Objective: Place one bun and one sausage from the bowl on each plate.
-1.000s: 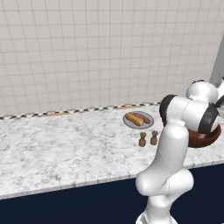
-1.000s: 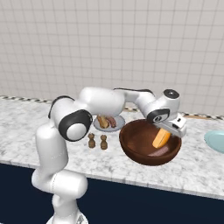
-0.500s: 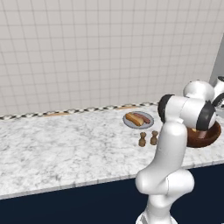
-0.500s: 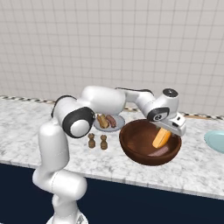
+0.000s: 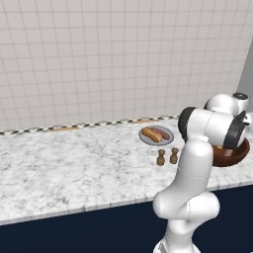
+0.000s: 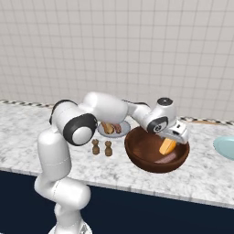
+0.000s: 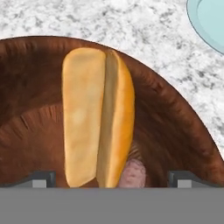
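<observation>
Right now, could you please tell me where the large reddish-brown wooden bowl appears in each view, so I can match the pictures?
Left base view: the large reddish-brown wooden bowl peeks out at the right edge, mostly behind the arm.
Right base view: the bowl sits right of centre on the counter.
Hand view: its wall curves around the middle.
Shared landmark: the small grey round plate in both base views.

You have two small brown shakers [image 5: 167, 156] standing side by side, just apart, on the grey-veined marble counter [image 5: 74, 168]. White tiled wall [image 5: 113, 54] behind, patterned trim strip [image 5: 59, 128] along its base.
</observation>
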Available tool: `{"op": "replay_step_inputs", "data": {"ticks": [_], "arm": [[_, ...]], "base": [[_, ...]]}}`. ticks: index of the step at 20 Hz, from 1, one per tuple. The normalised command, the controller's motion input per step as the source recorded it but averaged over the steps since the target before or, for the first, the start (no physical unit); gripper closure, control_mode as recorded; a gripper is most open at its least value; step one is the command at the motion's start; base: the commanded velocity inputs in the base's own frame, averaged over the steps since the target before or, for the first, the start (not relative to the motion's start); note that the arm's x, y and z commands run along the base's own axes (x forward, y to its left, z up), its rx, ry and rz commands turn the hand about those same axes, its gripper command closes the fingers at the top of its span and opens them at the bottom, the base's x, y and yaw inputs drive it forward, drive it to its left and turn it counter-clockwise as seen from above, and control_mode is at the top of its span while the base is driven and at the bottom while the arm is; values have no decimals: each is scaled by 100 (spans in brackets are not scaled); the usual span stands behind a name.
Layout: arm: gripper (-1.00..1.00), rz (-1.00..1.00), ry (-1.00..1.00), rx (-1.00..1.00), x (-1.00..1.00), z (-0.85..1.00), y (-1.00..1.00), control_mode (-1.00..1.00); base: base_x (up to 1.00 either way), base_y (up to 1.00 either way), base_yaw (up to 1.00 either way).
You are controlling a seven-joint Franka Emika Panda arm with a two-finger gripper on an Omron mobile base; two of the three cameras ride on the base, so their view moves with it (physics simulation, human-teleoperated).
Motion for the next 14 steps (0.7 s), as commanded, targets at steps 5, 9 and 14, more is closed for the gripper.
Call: {"op": "replay_step_inputs", "data": {"ticks": [5, 9, 14], "arm": [[-100, 0, 0, -9, 1, -25, 0, -100], [-100, 0, 0, -1, 13, -7, -2, -100], [-100, 0, 0, 0, 22, -3, -11, -100]], "base": [[0, 0, 0], [0, 0, 0], [0, 0, 0]]}}
